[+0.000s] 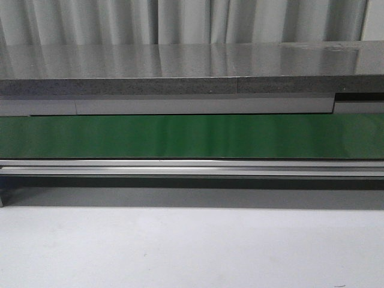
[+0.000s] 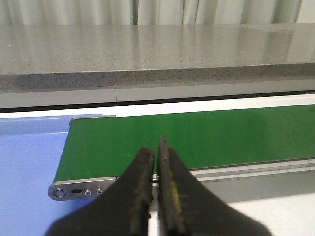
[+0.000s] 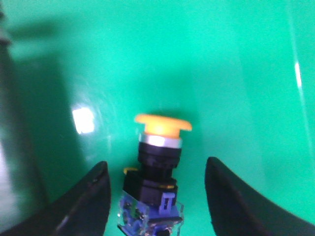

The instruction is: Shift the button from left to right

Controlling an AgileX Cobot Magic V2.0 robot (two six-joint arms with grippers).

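The button (image 3: 156,172) sits on the green belt (image 3: 206,64), between the right tool's (image 3: 157,196) spread fingers, ungrasped. Left tool (image 2: 156,177) is clenched, empty. It looks light, rigid, top-heavy; the black body seems a surer hold than the slick cap.

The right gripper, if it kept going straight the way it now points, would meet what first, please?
Most likely the button: it stands between the open jaws of the right gripper, on the green belt. Depth is unclear.
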